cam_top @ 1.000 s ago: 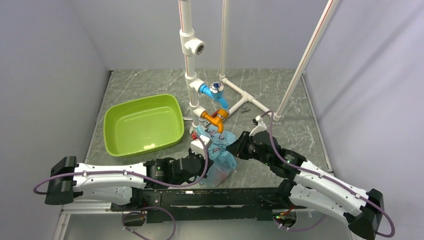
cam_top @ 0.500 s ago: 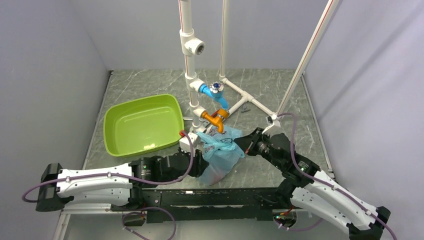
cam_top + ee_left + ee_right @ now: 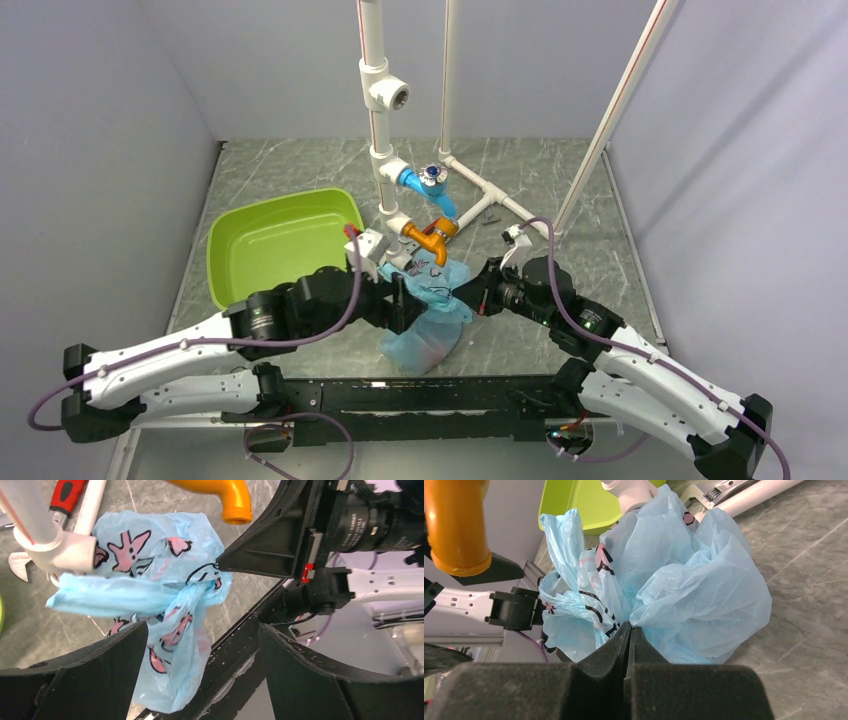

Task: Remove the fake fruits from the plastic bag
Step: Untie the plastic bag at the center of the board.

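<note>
I see the right gripper clamped fully closed on a fold of the plastic bag. The left gripper is spread wide with nothing in it; the bag hangs past the gap, close to one finger. Bag is thin, crinkly, translucent light-blue film with pink-and-black motifs, bunched up top and sagging into a pouch. It sits between both grippers, just in front of the glossy orange pipe elbow and right of the rigid lime tub. I can't make out the fruits through the film.

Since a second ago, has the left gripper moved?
Yes. The left gripper has moved up, higher above the table.
</note>
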Robot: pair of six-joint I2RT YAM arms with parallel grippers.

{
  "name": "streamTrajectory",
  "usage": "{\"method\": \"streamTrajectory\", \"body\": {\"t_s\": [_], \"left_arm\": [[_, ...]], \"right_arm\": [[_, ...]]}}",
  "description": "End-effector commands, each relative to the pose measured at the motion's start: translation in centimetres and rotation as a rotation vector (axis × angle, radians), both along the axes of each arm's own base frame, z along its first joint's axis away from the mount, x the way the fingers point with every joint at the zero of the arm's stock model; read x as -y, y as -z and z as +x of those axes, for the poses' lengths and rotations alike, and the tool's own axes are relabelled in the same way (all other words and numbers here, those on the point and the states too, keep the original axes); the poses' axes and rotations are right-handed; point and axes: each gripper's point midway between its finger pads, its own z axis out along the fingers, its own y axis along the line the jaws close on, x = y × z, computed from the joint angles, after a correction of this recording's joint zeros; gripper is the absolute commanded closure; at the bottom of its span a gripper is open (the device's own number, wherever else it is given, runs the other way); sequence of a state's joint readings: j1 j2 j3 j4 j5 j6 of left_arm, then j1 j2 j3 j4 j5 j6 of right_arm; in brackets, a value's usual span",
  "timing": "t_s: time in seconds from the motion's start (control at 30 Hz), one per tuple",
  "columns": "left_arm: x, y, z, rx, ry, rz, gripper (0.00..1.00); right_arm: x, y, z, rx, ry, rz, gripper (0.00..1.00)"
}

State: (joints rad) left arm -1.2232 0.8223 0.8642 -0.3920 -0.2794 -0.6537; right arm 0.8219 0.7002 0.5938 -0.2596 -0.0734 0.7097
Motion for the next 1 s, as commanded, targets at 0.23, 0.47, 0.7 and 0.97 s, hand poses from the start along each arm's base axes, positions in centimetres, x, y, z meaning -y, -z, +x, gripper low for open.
{"method": "streamTrajectory", "body": {"t_s": [0.23, 0.47, 0.7, 0.97], "left_arm": [[3.2, 3.1, 1.6, 0.008, 0.064, 0.242, 0.16], [3.8, 6.2, 1.7, -0.024, 0.095, 0.348, 0.42], [1.4, 6.6, 2.0, -0.032, 0.000, 0.348, 0.86], [1.2, 2.9, 1.3, 0.027, 0.025, -0.003, 1.00]], "right_arm": [[-1.2, -3.8, -0.3, 0.054, -0.057, 0.101, 1.00], [-0.6, -3.8, -0.3, 0.062, -0.033, 0.107, 1.00], [1.4, -2.3, 1.3, 0.006, 0.129, 0.059, 1.00], [10.0, 0.2, 4.9, 0.101, 0.495, -0.271, 1.00]]}}
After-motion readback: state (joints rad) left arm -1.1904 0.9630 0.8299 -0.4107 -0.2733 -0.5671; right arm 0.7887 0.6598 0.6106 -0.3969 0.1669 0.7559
